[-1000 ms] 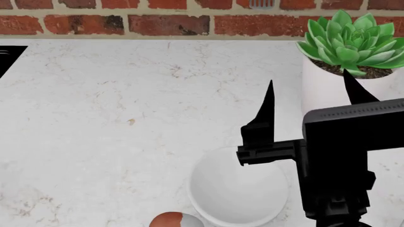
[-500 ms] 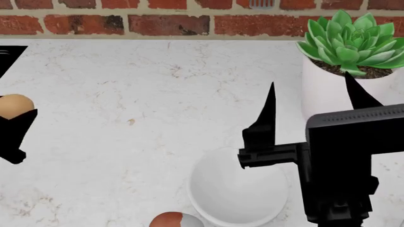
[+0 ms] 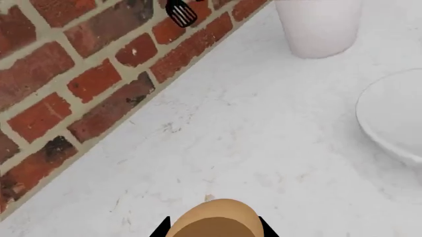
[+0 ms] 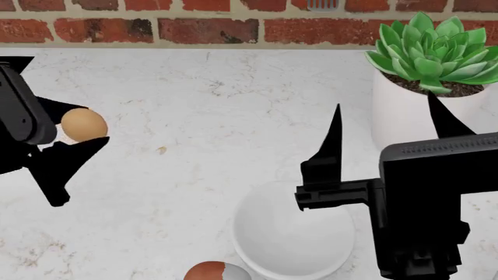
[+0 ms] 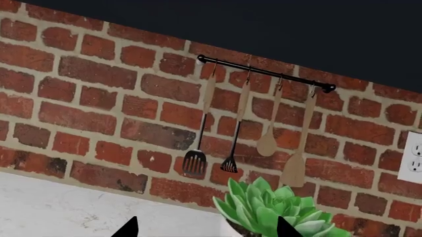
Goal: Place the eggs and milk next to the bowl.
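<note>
My left gripper (image 4: 81,126) is shut on the small pale tan egg (image 4: 83,123) and holds it above the counter at the left of the head view. In the left wrist view the egg (image 3: 218,221) fills the gap between the fingers of the left gripper (image 3: 214,223). The white bowl (image 4: 281,240) sits at the front centre, empty, and shows as a curved rim (image 3: 394,118) in the left wrist view. The reddish-brown egg (image 4: 214,272) lies on the counter just left of the bowl. To the right of the bowl my right gripper (image 4: 381,102) (image 5: 208,220) hangs open and holds nothing. The milk is out of view.
A white pot with a green succulent (image 4: 404,114) (image 3: 319,27) (image 5: 277,213) stands at the back right, behind the right gripper. A brick wall (image 4: 210,29) closes the counter's far side, with utensils on a rail (image 5: 264,74). A black edge (image 4: 14,60) shows at the far left.
My left gripper has come into view from the left with the tan egg and moved right, toward the bowl. The right arm has barely shifted.
</note>
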`<state>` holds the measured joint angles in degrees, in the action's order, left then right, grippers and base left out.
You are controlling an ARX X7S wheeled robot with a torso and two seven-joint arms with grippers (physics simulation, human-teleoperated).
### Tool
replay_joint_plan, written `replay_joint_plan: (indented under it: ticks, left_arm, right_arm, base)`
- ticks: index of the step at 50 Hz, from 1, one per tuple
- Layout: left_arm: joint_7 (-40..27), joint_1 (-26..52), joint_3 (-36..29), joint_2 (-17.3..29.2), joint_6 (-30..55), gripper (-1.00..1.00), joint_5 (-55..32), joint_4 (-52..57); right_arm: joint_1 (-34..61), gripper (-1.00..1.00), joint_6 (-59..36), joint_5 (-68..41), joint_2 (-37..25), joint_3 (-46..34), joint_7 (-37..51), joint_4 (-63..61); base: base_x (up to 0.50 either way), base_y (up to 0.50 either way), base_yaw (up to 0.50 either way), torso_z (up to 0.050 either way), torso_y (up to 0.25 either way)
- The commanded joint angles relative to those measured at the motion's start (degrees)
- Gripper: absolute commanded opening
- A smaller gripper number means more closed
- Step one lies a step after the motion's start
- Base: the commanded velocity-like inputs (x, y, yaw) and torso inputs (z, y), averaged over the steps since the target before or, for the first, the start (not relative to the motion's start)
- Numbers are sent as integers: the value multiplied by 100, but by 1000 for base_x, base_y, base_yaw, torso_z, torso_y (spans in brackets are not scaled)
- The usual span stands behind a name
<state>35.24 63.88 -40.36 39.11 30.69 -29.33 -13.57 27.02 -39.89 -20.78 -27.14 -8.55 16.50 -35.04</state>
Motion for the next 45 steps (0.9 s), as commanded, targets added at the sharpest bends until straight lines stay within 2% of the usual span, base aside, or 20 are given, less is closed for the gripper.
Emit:
replay_joint_plan:
  ticks: [1, 18, 31, 45]
  left_arm:
    - [889, 590, -547, -636, -402, -100, 644, -655]
    - [1749, 997, -1196, -1233, -1274, -100, 1148, -1580]
    - [2137, 1198, -1482, -1740, -1756, -100, 1362, -2371]
    - [2337, 1171, -1678, -2062, -2179, -100, 1493, -2870]
  right_arm:
    - [-101, 100, 2, 63, 55, 208, -104, -110]
    - [-268, 100, 63, 37, 9, 304, -60, -153]
    - [-254, 100, 55, 44, -13, 275, -51, -103]
    - [-177, 100, -77, 21, -38, 238, -18, -138]
  base:
    - [0, 0, 0, 0, 0]
    - [0, 0, 0, 0, 0]
    - [0, 0, 0, 0, 0]
    - [0, 0, 0, 0, 0]
